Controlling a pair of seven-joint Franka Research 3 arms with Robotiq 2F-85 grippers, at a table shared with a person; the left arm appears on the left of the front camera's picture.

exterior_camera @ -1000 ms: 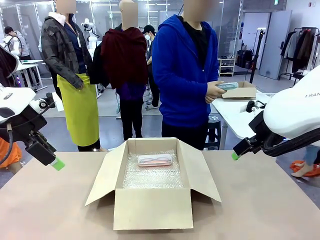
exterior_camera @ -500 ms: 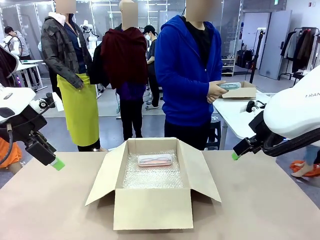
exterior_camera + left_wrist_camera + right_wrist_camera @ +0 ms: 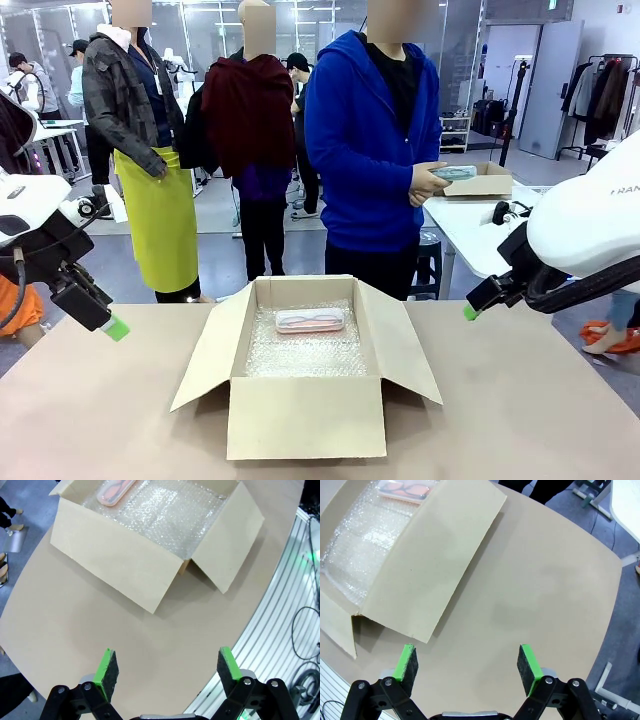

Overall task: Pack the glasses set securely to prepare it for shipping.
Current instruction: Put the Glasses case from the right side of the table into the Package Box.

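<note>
left jaws: I see the left gripper (image 3: pixel 166 666) spread wide, with nothing between its green pads (image 3: pixel 107 669) and bare table (image 3: pixel 75 630) below.
right jaws: the right gripper (image 3: pixel 466 665) is just as wide and empty, over bare tabletop, with a box flap just ahead of it.
left arm spot: in the front view it hangs in the air by the table's left edge, well apart from the cardboard box (image 3: pixel 305 418).
right arm spot: it hangs above the table's right side, also well apart from the box.
box: open, all flaps folded outward, mid-table between my two grippers. Bubble wrap (image 3: pixel 305 355) lines its floor.
pink case: the pale pink glasses case (image 3: pixel 310 320) lies flat on the bubble wrap near the box's far wall, its long side running across. From the right wrist I make out orange shapes on its top.
mint case: the mint green glasses case (image 3: pixel 455 172) is outside the box, held in the person's hand (image 3: pixel 428 186) at about waist height, well apart from the box and both grippers.
person: wears a blue hoodie and stands at the table's far side, behind the box.
</note>
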